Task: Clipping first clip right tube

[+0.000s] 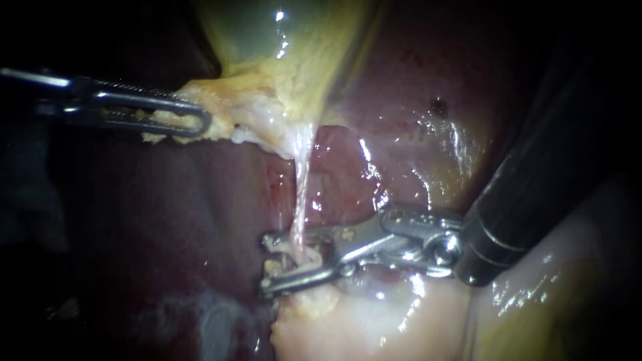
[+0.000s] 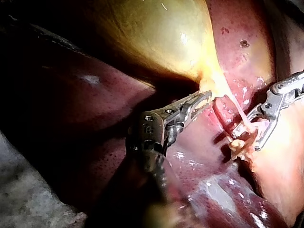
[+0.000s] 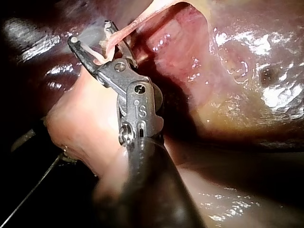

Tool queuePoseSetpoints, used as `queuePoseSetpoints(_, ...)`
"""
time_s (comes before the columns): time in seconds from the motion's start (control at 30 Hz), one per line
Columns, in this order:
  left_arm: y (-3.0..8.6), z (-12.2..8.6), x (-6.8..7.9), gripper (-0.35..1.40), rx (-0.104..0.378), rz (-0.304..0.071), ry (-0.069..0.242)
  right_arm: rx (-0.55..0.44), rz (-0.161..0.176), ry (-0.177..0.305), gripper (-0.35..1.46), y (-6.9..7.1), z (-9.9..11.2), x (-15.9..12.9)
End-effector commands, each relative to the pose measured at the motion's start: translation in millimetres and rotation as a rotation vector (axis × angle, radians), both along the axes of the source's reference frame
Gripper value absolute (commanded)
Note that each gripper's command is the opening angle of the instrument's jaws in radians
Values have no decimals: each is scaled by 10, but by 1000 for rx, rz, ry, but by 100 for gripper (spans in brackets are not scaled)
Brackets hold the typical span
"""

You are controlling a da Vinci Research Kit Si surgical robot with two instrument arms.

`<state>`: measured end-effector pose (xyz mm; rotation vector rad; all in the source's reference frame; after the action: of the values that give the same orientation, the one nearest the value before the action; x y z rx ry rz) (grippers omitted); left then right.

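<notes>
Liver (image 1: 428,80): dark red, wet, fills most of the frame, with bright glints at upper right. Small dark pit (image 1: 439,105) on it, upper right of centre.

Gallbladder (image 1: 267,27): yellow-green, glossy, top centre, narrowing downward.

Fatty fringe (image 1: 231,110): ragged, cream-yellow, hangs off the gallbladder's lower end and spreads to left of centre.

Pale pink tissue (image 1: 374,321): smooth, moist, bottom centre, running to the lower right corner.

Greyish film patch (image 1: 214,321): on the liver, bottom left of centre.

Left edge of the frame too dark to read.
</notes>
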<state>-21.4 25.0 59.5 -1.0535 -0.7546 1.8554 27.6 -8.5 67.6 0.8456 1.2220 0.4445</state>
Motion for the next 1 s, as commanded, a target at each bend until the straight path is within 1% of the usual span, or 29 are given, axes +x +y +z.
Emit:
queuePoseSetpoints(0.03, 0, 0, 0, -35, 0, 0, 0, 1, -1, -1, 50, 0, 0, 0)
queuePoseSetpoints(0.23, 0, 0, 0, -35, 0, 0, 0, 1, -1, -1, 50, 0, 0, 2)
queuePoseSetpoints(0.4, 0, 0, 0, -35, 0, 0, 0, 16, -13, 4, 50, -1, -1, 0)
queuePoseSetpoints(0.43, 0, 0, 0, -35, 0, 0, 0, 19, -20, 11, 50, -2, -3, 0)
queuePoseSetpoints(0.6, 0, -1, 0, -35, 0, 0, 0, 35, -45, 47, 49, -8, -19, 0)
queuePoseSetpoints(0.73, -1, -1, 0, -35, 0, 0, 0, 55, -53, 82, 49, -14, -39, 3)
queuePoseSetpoints(0.83, -1, -1, 0, -35, 0, 0, 0, 61, -57, 92, 49, -16, -53, 5)
queuePoseSetpoints(1.0, -1, -2, 0, -35, 0, 0, 0, 68, -55, 99, 49, -14, -64, 4)
